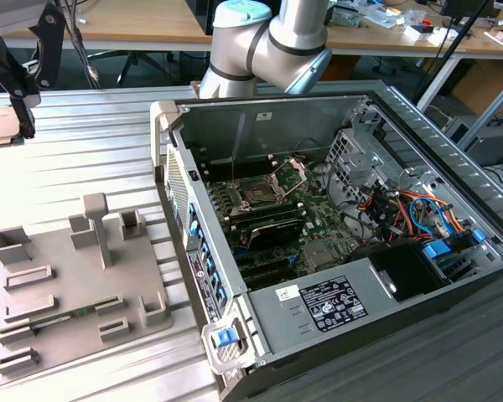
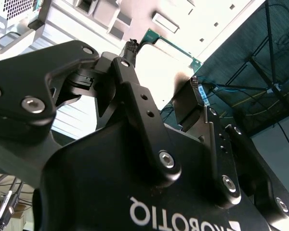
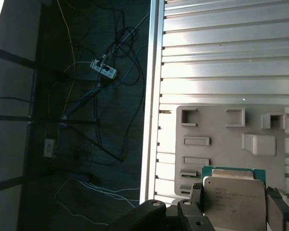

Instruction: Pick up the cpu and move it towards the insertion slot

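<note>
Up close, the tool (image 3: 234, 204) clamps the cpu (image 3: 231, 190) by its edges — a grey fixture tray (image 3: 216, 126) lies on the ribbed counter (image 3: 221, 57) beyond.

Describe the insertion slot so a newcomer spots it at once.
In the exterior view, find the open computer case on the ribbed table. On the board inside, near its back wall, sits the insertion slot. It is square and dark with a silver frame and raised hinged plate, unlike the long black memory slots beside it.

Edge of first wrist view cuts off cpu (image 3: 233, 199).
</note>
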Tool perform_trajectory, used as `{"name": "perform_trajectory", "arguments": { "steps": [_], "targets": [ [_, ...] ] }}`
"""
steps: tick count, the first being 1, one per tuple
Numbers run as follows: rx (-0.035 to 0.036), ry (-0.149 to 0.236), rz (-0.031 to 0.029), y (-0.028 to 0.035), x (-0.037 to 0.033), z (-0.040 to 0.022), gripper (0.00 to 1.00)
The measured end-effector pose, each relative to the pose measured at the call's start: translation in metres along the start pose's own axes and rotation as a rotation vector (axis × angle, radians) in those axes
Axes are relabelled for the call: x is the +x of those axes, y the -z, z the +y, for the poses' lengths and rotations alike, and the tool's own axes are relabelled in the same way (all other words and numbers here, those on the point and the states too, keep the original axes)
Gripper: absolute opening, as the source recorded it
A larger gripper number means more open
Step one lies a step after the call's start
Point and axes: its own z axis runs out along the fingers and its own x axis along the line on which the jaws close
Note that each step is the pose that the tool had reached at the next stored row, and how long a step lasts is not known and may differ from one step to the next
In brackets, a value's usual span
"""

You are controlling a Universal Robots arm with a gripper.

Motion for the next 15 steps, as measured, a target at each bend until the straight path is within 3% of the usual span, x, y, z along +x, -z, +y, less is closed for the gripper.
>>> {"name": "perform_trajectory", "arguments": {
  "steps": [15],
  "targets": [
    [0.0,0.0,0.0,0.0,-0.0088,-0.0007,0.55]
  ]
}}
